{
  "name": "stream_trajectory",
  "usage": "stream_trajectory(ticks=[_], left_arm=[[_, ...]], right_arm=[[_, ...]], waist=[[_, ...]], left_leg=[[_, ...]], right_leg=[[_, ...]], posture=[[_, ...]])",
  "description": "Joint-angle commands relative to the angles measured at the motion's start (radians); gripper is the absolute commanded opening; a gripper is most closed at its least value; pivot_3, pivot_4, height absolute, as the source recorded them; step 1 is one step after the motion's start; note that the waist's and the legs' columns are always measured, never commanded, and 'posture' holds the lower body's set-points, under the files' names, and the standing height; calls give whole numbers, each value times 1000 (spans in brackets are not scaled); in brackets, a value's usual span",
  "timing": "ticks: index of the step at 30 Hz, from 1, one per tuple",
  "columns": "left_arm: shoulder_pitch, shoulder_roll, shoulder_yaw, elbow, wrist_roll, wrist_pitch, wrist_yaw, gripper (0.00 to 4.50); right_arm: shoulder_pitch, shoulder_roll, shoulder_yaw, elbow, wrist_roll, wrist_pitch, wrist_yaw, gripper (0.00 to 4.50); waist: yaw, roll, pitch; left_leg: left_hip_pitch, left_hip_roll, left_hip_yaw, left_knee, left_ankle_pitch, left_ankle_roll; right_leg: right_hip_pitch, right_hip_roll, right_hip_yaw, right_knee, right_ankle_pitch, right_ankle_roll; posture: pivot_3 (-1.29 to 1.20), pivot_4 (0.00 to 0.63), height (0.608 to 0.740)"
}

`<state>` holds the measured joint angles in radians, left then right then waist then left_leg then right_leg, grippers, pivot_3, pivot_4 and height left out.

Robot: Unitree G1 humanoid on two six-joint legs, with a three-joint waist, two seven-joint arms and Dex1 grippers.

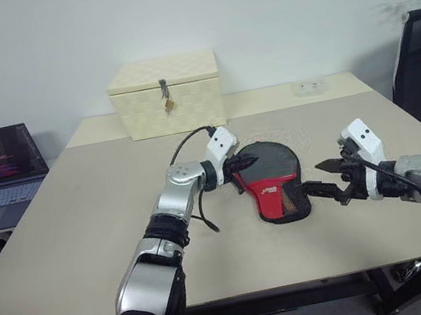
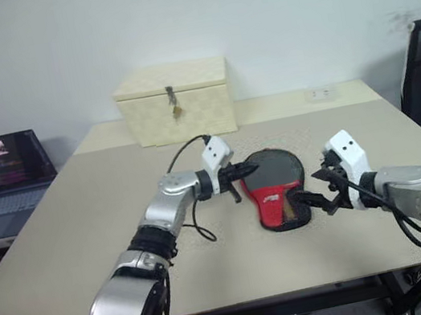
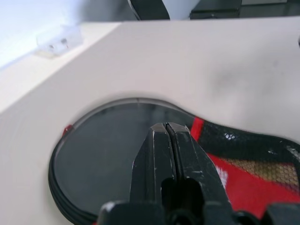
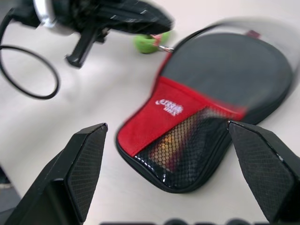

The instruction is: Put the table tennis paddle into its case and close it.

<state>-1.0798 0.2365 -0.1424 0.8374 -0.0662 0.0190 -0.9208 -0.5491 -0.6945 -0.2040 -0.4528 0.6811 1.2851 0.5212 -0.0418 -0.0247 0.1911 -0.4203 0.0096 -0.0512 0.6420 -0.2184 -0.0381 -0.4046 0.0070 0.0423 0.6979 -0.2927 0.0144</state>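
The soft black paddle-shaped fabric case [image 1: 276, 182], with its red logo panel and mesh pocket, lies flat near the middle of the beige tabletop [image 1: 84, 229]. The left gripper [image 1: 246, 164] hovers just over the case's round end with its two black fingers pressed together and nothing between them. The right gripper [image 1: 330, 179] waits beside the case's narrow end, its fingers spread wide on either side of that end without touching it. Whether the black-faced table tennis paddle is already inside cannot be told; the mesh shows something pale and reddish behind it, and the round dark face may be fabric or rubber. The step in hand looks like closing the zipper: the right gripper should pin the narrow end so the pouch cannot slide, while the left finds the small pull at the rim and draws it steadily along the curve. A small green ball [image 4: 149, 42] lies just beside the case. The cream woven box [image 1: 167, 94] at the back is latched, contents unseen.
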Motion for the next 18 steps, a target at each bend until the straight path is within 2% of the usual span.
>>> stream_trajectory(ticks=[1, 5, 11, 14, 18], left_arm=[[1, 34, 28, -24, -9, -30, -22, 49], [108, 113, 93, -149, -80, 53, -63, 49], [344, 234, 192, -521, -273, 293, -159, 49], [447, 293, 239, -675, -332, 383, -146, 49], [509, 329, 261, -777, -362, 441, -110, 49]], right_arm=[[-13, -5, -11, 14, -12, -27, -16, 4500], [-61, 58, 61, 165, -86, -106, -62, 4500], [-181, 160, 149, 504, -231, -271, -99, 4500], [-259, 211, 150, 716, -283, -347, -113, 4500], [-317, 239, 166, 882, -332, -421, -87, 4500]], waist=[[0, 0, 0], [-9, 0, 0], [-15, 1, 0], [-12, 1, 0], [3, 1, 0]], left_leg=[[0, 0, 0, 0, 0, 0], [1, 1, 1, 0, 0, 0], [1, 6, 0, 0, 0, 0], [1, 5, 0, 1, 0, 0], [1, 4, 0, 1, 0, 0]], right_leg=[[0, 0, 0, 0, 0, 0], [0, 0, 2, 0, 0, 0], [0, -1, 2, 2, 0, -1], [0, -2, 2, 2, 0, 0], [0, -4, 1, 1, 0, 0]], posture=[[0, 150, 740], [0, 150, 740], [0, 150, 740], [0, 150, 740], [0, 150, 740]])
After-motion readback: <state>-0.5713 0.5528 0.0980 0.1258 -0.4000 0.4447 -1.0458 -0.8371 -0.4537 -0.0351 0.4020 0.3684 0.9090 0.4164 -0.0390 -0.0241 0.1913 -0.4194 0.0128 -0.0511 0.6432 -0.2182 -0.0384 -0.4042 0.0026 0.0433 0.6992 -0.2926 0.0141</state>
